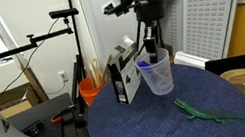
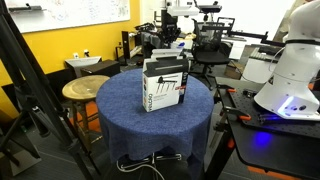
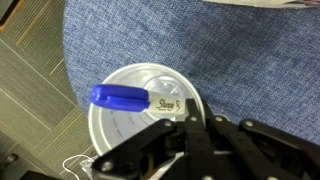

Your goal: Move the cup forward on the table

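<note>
Blue table (image 1: 153,126): box (image 1: 124,76) just beside cup (image 1: 157,74), green toy (image 1: 208,114) near.

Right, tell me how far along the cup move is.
Done: the gripper looks closed on the rim of the cup. In hand: the cup is tilted beside the box; whether lifted I cannot tell. Left: carrying it forward on the table and letting go.

The cup (image 1: 158,73) is clear, glossy plastic; the table (image 1: 143,126) wears matt, rough blue cloth; the box (image 2: 165,85) looks like cardboard.
</note>
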Action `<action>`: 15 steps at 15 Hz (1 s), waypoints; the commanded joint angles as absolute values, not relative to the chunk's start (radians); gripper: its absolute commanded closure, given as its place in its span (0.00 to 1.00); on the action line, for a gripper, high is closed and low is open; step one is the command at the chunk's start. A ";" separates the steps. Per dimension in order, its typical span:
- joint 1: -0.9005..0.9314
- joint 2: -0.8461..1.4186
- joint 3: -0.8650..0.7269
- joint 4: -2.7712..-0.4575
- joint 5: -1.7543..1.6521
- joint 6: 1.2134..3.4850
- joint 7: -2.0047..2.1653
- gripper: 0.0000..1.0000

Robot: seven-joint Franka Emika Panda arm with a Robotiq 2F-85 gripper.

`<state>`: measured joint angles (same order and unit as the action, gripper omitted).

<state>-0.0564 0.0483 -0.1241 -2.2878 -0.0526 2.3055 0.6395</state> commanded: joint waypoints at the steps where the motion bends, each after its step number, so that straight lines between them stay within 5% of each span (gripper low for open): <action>1: -0.055 0.128 -0.106 -2.182 -0.009 2.255 0.666 0.99; 15: -0.006 0.482 -0.089 -1.757 0.097 2.121 0.659 0.99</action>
<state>-0.0142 0.3947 -0.0883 -1.8723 0.0675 2.1855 0.6405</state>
